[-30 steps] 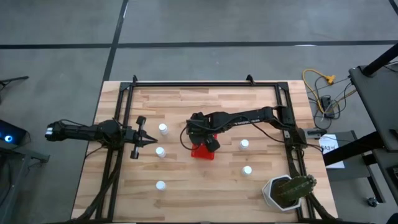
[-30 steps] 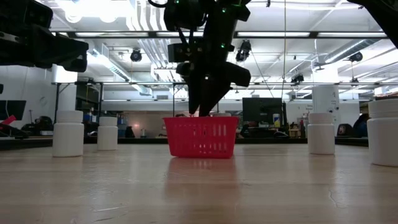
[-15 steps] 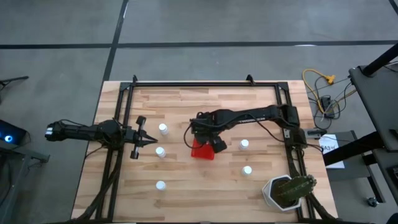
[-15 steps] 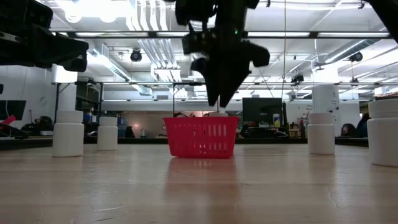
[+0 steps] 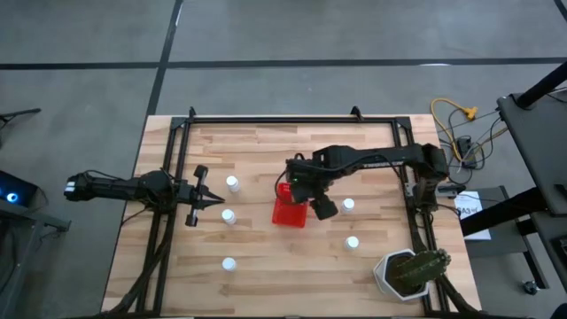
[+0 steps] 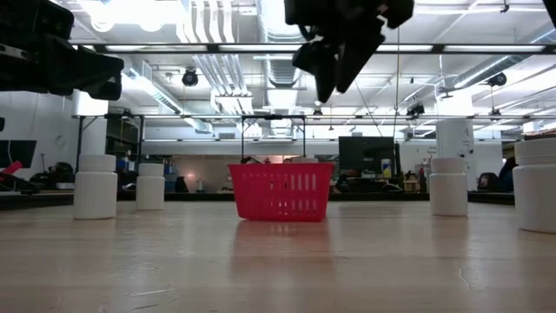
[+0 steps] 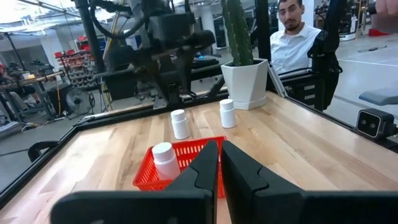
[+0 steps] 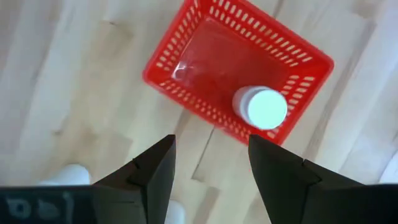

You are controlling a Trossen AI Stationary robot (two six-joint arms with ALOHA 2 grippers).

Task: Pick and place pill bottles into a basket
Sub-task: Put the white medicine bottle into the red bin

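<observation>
The red basket (image 5: pixel 290 213) stands mid-table, with one white pill bottle (image 8: pixel 260 107) upright inside, near a corner. My right gripper (image 8: pixel 211 168) hangs open above the basket, a little toward the table's right, fingers pointing down; in the low view my right gripper (image 6: pixel 334 65) is well clear of the rim. Several other pill bottles stand on their bases: two left of the basket (image 5: pixel 232 183) (image 5: pixel 229 215), one near the front (image 5: pixel 229 263), two on the right (image 5: pixel 348 205) (image 5: pixel 353 242). My left gripper (image 7: pixel 221 165) rests shut and level at the table's left.
A white pot with a green plant (image 5: pixel 409 273) stands at the table's near right corner. A black frame rail (image 5: pixel 292 120) runs along the table's edges. Bare wood lies along the far side and in front of the basket. A person (image 7: pixel 298 31) sits beyond the table's right end.
My right gripper has risen out of the basket, gone toward the table's right edge and rolled a little. Its fingers stay apart. The pill bottle stays behind in the basket, which has not shifted.
</observation>
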